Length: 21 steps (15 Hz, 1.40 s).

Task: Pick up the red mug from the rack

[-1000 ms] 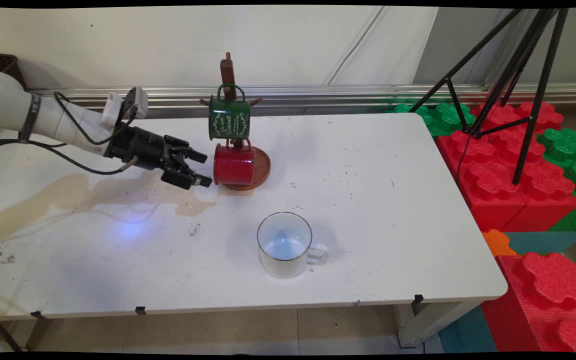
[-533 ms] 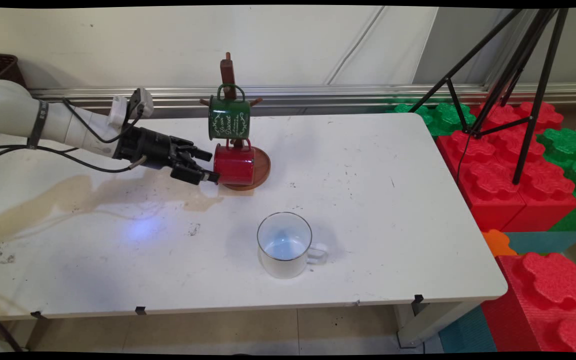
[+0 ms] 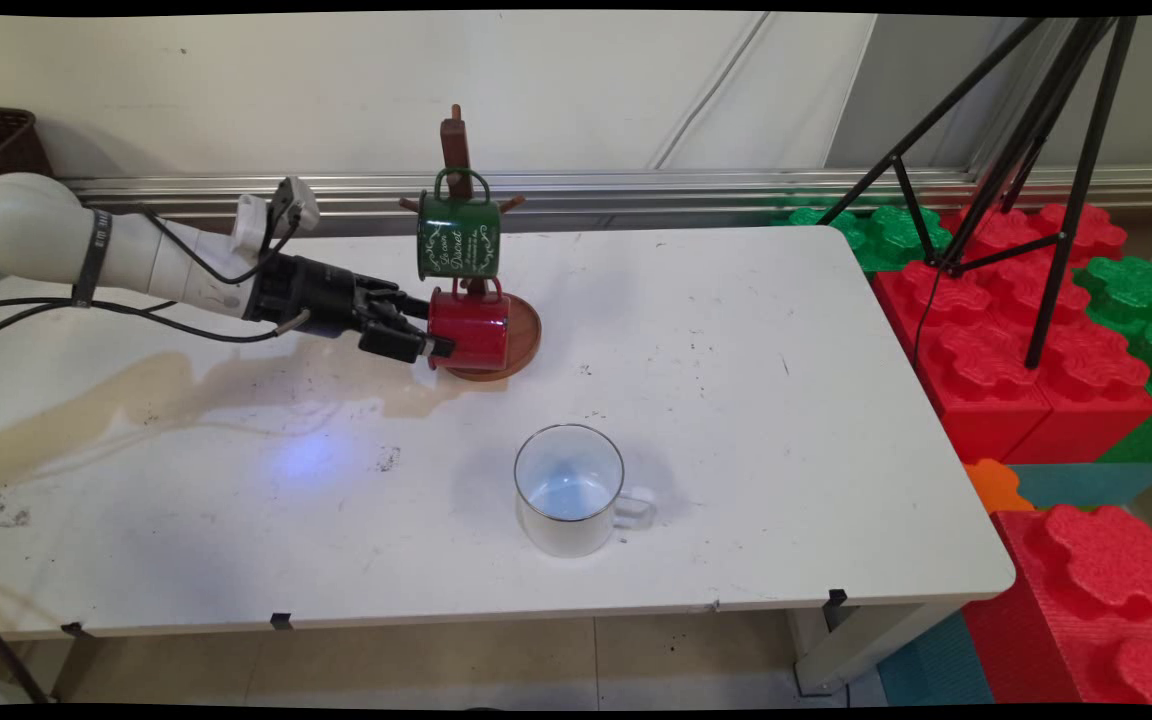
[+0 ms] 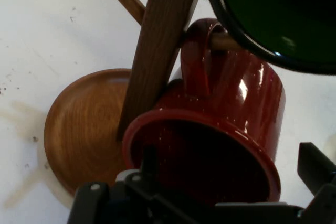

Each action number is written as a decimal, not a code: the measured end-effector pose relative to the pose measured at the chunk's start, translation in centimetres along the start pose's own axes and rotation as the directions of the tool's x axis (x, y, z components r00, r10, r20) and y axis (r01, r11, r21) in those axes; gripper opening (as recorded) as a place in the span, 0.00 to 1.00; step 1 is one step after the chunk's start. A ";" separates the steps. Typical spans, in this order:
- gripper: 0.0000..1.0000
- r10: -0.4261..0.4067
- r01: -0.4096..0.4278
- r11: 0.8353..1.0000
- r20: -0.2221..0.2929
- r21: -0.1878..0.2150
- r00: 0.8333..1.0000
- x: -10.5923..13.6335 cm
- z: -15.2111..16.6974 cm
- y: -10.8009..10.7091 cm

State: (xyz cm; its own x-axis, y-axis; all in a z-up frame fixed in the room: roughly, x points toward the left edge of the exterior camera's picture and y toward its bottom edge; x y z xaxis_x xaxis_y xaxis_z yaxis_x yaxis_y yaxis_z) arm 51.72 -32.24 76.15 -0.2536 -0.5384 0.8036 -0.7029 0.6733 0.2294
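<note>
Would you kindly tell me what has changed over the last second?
The tool moved right, up to the red mug hanging on the wooden stand; one finger now sits inside its rim. The green mug and the white mug stayed put.

The white desk (image 3: pixel 736 330) is scuffed, with a brownish stain (image 3: pixel 86 400) across its left part. A wooden mug stand (image 3: pixel 511 340) rests on its round base near the far edge, and a white mug (image 3: pixel 569 490) stands upright nearer the front.
</note>
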 end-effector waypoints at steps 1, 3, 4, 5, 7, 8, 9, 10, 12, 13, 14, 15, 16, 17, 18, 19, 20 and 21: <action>1.00 -0.006 0.006 1.000 -0.004 0.000 1.000 0.0 0.2 0.0; 1.00 -0.012 0.012 1.000 -0.007 -0.001 1.000 -0.1 0.3 0.0; 1.00 -0.016 0.016 1.000 -0.008 -0.001 1.000 -0.1 0.4 0.0; 1.00 -0.019 0.019 1.000 -0.008 -0.003 1.000 -0.2 0.4 0.0; 1.00 -0.025 0.025 1.000 -0.007 -0.004 1.000 -0.4 0.5 0.1; 1.00 -0.027 0.027 1.000 -0.005 -0.005 1.000 -0.5 0.5 0.1; 1.00 -0.030 0.030 1.000 -0.004 -0.005 1.000 -0.6 0.5 0.1; 1.00 -0.033 0.033 0.999 -0.003 -0.005 0.999 -0.7 0.5 0.1; 1.00 -0.039 0.039 0.999 -0.002 -0.007 0.999 -0.8 0.6 0.1; 1.00 -0.041 0.041 0.999 -0.003 -0.007 0.999 -0.8 0.6 0.1; 1.00 -0.044 0.044 0.999 -0.004 -0.008 0.999 -0.9 0.7 0.1; 1.00 -0.046 0.046 0.999 -0.005 -0.009 0.999 -0.9 0.7 0.1; 1.00 -0.048 0.048 0.999 -0.005 -0.009 0.999 -0.9 0.8 0.1; 1.00 -0.049 0.049 0.999 -0.006 -0.010 0.999 -0.9 0.8 0.2; 1.00 -0.050 0.050 0.999 -0.007 -0.010 0.999 -0.9 0.8 0.2; 1.00 -0.051 0.051 0.999 -0.007 -0.010 0.999 -0.9 0.9 0.2; 0.00 -0.053 0.053 0.999 -0.009 -0.009 0.999 -0.9 0.9 0.2; 0.00 -0.054 0.054 0.998 -0.010 -0.010 0.998 -0.9 0.9 0.2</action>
State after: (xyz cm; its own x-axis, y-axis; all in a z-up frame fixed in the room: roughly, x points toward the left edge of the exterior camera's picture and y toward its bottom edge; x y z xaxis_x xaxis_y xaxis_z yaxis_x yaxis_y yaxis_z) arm 51.20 -32.10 74.95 -0.2088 -0.5692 0.7953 -0.7091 0.6481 0.2777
